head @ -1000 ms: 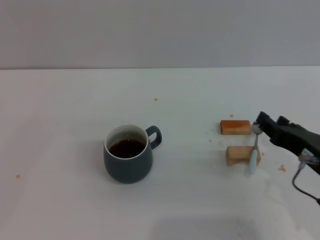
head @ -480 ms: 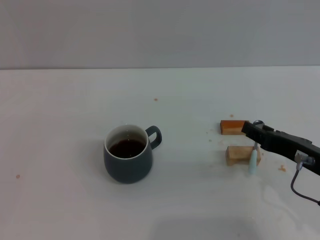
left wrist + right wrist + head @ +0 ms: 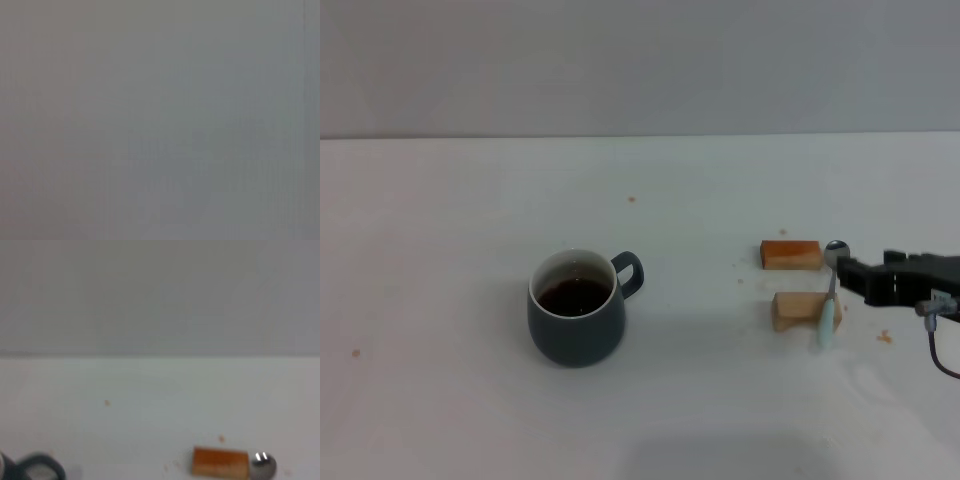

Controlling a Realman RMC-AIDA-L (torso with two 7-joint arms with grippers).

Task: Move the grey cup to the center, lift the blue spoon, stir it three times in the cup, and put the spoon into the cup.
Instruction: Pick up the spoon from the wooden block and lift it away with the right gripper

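Two wooden blocks [image 3: 792, 254] flank the blue spoon [image 3: 829, 300] beside the right claw [image 3: 852, 274].

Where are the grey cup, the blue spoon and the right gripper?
grey cup [image 3: 576, 330], head view, front of its outer wall.
blue spoon [image 3: 826, 325], head view, pale blue handle.
right gripper [image 3: 852, 272], head view, tip beside the spoon.

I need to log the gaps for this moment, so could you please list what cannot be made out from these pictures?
- Left tool: absent from the head view; the left wrist view shows only flat grey.
- Right tool: open or shut unclear, arm cut by the head view's edge.
- Grey cup: cut by the right wrist view's edge.
- Blue spoon: handle likewise cut off.
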